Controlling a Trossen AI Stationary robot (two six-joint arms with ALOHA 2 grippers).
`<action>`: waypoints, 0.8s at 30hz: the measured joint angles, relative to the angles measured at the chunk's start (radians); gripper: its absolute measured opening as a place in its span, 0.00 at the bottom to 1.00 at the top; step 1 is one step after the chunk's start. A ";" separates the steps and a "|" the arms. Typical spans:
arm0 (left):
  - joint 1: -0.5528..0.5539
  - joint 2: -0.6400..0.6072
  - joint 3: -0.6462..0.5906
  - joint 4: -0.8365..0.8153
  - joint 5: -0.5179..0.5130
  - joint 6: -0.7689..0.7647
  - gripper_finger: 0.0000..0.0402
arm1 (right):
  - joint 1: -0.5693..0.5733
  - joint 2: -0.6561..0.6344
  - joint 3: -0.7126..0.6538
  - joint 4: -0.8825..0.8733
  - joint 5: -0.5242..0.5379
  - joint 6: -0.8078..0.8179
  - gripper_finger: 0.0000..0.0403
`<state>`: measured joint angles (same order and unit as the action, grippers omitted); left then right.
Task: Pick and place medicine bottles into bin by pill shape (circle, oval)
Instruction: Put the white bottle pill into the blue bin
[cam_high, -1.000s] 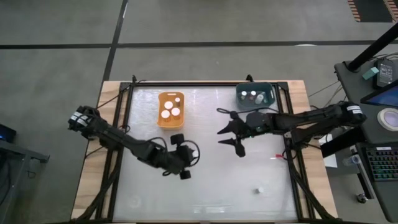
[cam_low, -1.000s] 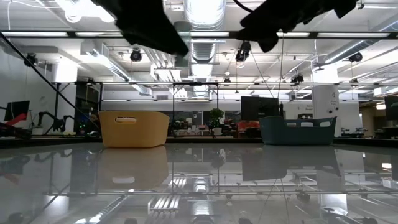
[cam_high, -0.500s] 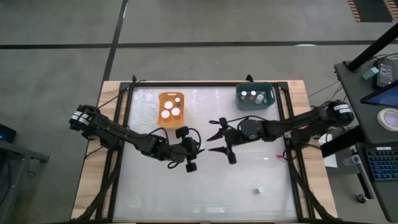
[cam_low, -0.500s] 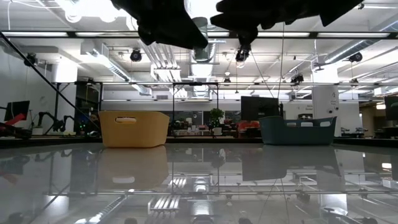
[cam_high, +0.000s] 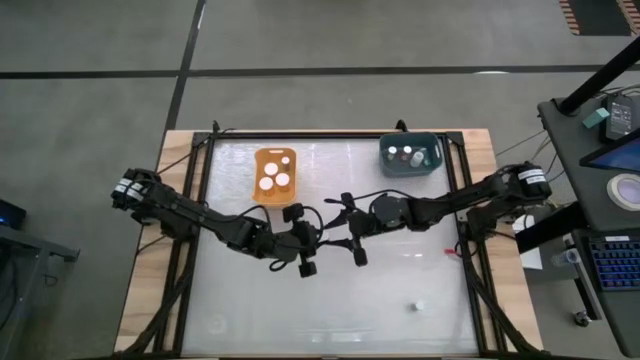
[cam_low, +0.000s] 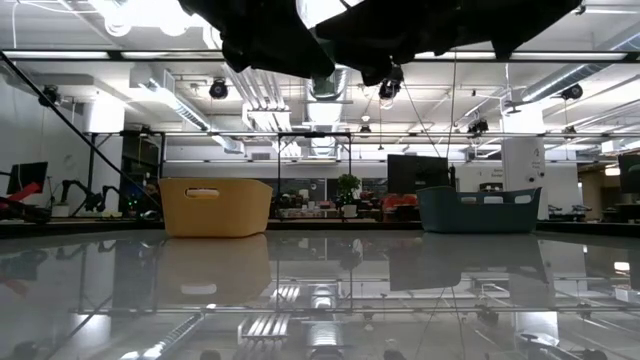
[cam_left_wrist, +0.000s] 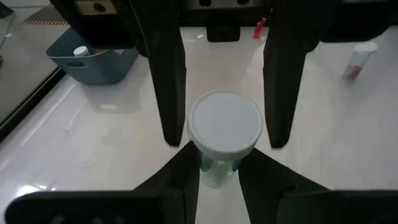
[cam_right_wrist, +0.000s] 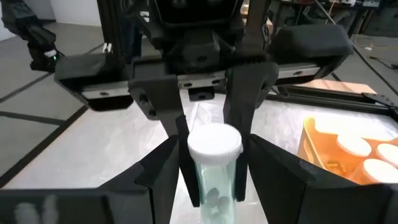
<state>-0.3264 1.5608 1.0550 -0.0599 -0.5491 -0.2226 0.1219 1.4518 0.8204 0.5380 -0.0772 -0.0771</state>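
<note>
My left gripper and my right gripper meet above the middle of the table. The left gripper is shut on a medicine bottle with a clear body and a round white cap. The right gripper is open, its fingers on either side of the cap with a small gap on each side. The arms hide the bottle in the high view. In the low view both grippers are dark shapes at the top, the left gripper and the right gripper. My left gripper pinches the bottle's clear body just below the cap between its two fingers. The fingers come from the table's left side. The bottle stands cap up, lifted clear of the table.
An orange bin holding white-capped bottles stands at the far middle-left. A blue bin with bottles stands at the far right. One small bottle rests on the table near the front right, also shown in the left wrist view.
My right gripper, open throughout, has gone toward the table's left edge up to my left gripper, and its fingers now flank the bottle's cap. My left gripper first moved a little toward the table's right with the bottle, then kept still.
</note>
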 joint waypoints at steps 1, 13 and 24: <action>0.000 0.000 0.000 0.000 0.000 0.000 0.19 | 0.000 0.007 0.005 -0.003 0.000 -0.006 0.44; 0.000 0.000 -0.002 0.000 0.000 0.000 0.19 | 0.000 0.015 0.024 -0.007 0.001 -0.003 0.44; 0.000 0.000 -0.002 -0.001 0.000 0.003 0.19 | 0.000 0.017 0.024 -0.009 0.002 -0.002 0.28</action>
<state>-0.3267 1.5612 1.0531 -0.0605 -0.5488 -0.2195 0.1219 1.4689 0.8444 0.5289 -0.0755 -0.0792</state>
